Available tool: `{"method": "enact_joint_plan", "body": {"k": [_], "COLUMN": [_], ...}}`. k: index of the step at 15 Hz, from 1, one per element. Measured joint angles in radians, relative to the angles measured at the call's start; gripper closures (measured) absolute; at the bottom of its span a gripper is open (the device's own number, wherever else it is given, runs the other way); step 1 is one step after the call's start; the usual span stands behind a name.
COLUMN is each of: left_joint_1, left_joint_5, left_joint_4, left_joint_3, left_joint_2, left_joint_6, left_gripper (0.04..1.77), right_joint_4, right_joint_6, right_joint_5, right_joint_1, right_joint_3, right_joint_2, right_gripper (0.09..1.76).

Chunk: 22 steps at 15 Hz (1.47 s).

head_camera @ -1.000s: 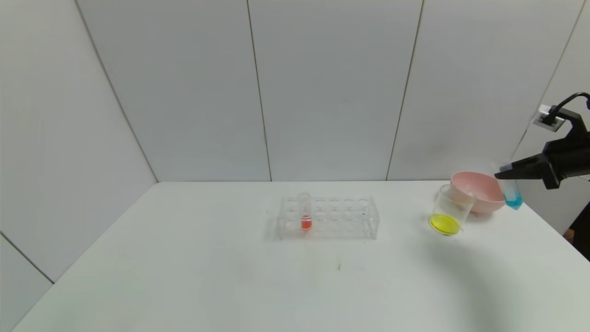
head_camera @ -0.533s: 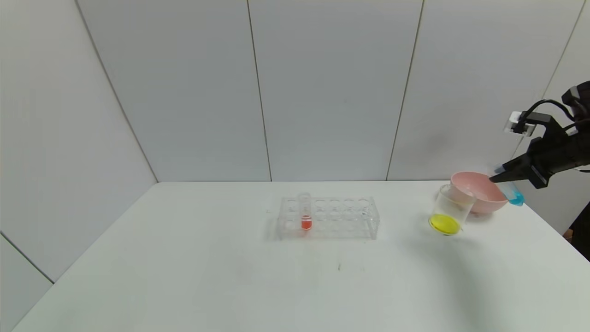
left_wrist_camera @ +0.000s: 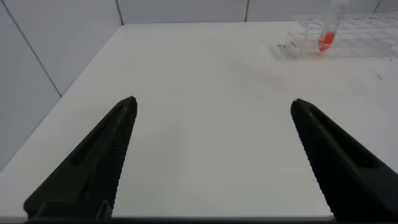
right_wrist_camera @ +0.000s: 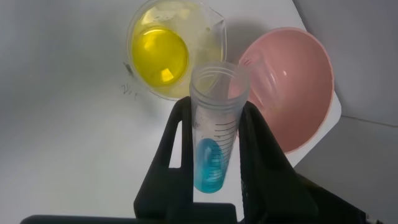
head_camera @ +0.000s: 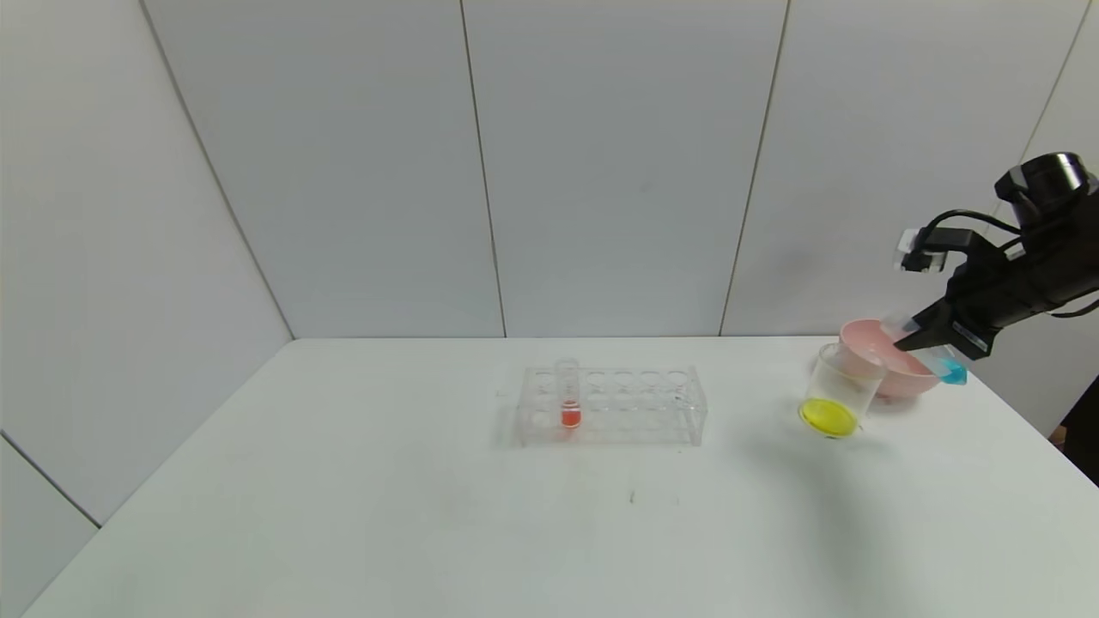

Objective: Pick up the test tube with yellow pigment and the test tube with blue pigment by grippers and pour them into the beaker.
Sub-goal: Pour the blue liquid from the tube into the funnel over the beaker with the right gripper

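My right gripper [head_camera: 912, 337] is shut on the test tube with blue pigment [head_camera: 948, 367]. It hangs over the pink bowl [head_camera: 901, 383] at the table's right. The tube is tilted, with its open mouth toward the beaker [head_camera: 840, 386] and the cyan liquid still at its bottom. In the right wrist view the tube [right_wrist_camera: 215, 140] sits between the fingers of the right gripper [right_wrist_camera: 214, 111]. Its mouth is just short of the beaker [right_wrist_camera: 200, 37], which holds yellow liquid. The test tube with yellow pigment is out of view. My left gripper [left_wrist_camera: 212, 106] is open over bare table.
A clear tube rack [head_camera: 635, 410] stands mid-table with one red-orange tube [head_camera: 569, 402] in it; the left wrist view shows the rack [left_wrist_camera: 357, 40] far off. The pink bowl [right_wrist_camera: 305, 106] touches the beaker's far side. The table's right edge is close to the bowl.
My right gripper has moved left and slightly down, from beyond the bowl to over it. The blue tube has tipped further, mouth toward the beaker. The rest is unchanged.
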State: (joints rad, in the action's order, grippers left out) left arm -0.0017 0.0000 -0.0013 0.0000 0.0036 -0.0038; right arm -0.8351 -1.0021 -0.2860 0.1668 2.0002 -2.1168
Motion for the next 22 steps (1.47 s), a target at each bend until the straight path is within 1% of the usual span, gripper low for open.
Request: {"method": "enact_joint_plan", "body": {"k": [8,11,14,16,22], "left_joint_1": [0.000,0.000,0.000,0.000,0.000], "left_joint_5": [0.000,0.000,0.000,0.000,0.000], "left_joint_4": [0.000,0.000,0.000,0.000,0.000], "left_joint_3": [0.000,0.000,0.000,0.000,0.000], "left_joint_2": [0.000,0.000,0.000,0.000,0.000], "left_joint_6": [0.000,0.000,0.000,0.000,0.000], "left_gripper": [0.05,0.05,0.05,0.05,0.05], "right_joint_4": [0.003,-0.004,-0.004,0.000,0.003], "right_joint_6": [-0.010,-0.017,-0.040,-0.056,-0.084], "right_joint_5": [0.236,0.262,0.364,0.414,0.523], "right_joint_1": [-0.078,-0.095,-0.110,-0.125,-0.167], "right_joint_3": [0.000,0.000,0.000,0.000,0.000], "right_joint_2": [-0.029,-0.037,-0.040,-0.040,-0.039], "right_gripper": [1.36,1.36,1.36,1.36,1.36]}}
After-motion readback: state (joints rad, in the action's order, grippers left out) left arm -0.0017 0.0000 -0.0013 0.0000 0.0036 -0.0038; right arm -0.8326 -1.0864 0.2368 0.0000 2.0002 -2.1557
